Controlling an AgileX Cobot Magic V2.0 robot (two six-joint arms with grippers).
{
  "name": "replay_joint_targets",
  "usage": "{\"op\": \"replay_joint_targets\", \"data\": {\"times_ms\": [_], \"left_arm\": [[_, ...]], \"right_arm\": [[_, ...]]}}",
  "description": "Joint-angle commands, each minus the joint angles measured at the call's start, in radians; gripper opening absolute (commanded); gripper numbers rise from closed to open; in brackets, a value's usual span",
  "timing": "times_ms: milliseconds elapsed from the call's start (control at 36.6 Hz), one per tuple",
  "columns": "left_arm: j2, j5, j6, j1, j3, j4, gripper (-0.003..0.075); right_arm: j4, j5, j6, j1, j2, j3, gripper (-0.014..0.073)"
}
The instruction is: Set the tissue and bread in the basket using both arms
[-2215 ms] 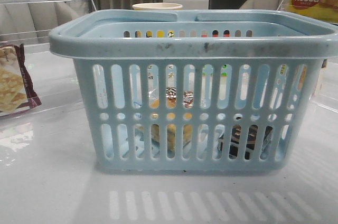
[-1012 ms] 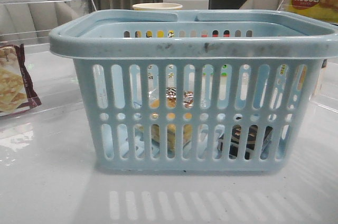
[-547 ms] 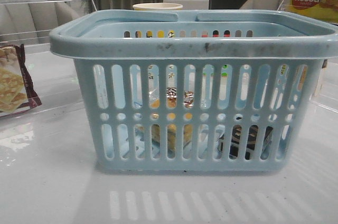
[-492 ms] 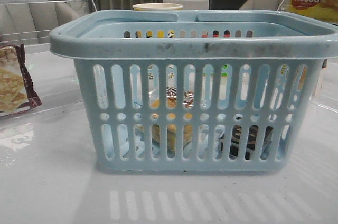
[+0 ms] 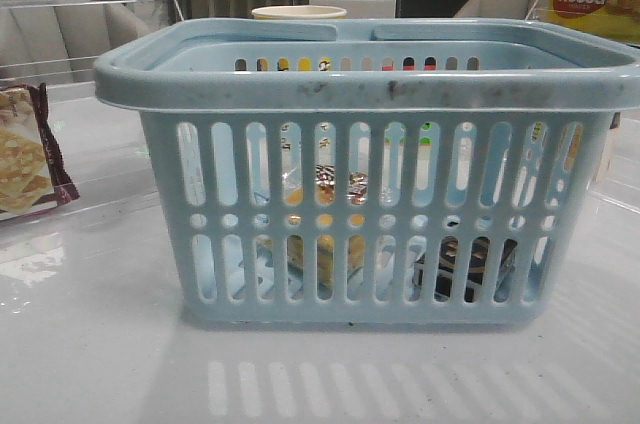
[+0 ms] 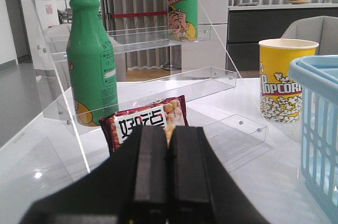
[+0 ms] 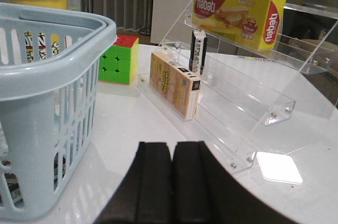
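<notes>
While both sets of jaws sit pressed together on nothing, left gripper (image 6: 168, 171) faces a cracker packet (image 6: 145, 123); right gripper (image 7: 172, 182) flanks the basket (image 5: 370, 89), which holds bread (image 5: 322, 244) and tissue (image 5: 465, 266).

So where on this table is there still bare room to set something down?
The widest free patch is the white tabletop in front of the basket. A smaller patch lies between the basket and the cracker packet on the robot's left. The clear shelf racks on each side hold only a few items, with much of their shelves bare.
</notes>
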Motion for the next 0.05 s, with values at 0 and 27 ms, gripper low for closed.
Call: {"op": "replay_joint_targets", "data": {"times_ms": [0, 27], "left_arm": [[-0.016, -0.087, -0.008, 0.002, -0.001, -0.009, 0.0092], [-0.016, -0.087, -0.008, 0.002, -0.001, -0.009, 0.0092]], "right_arm": [[0.0, -0.085, -0.006, -0.006, -0.017, 0.002, 0.0055], [0.0, -0.085, -0.006, -0.006, -0.017, 0.002, 0.0055]]}}
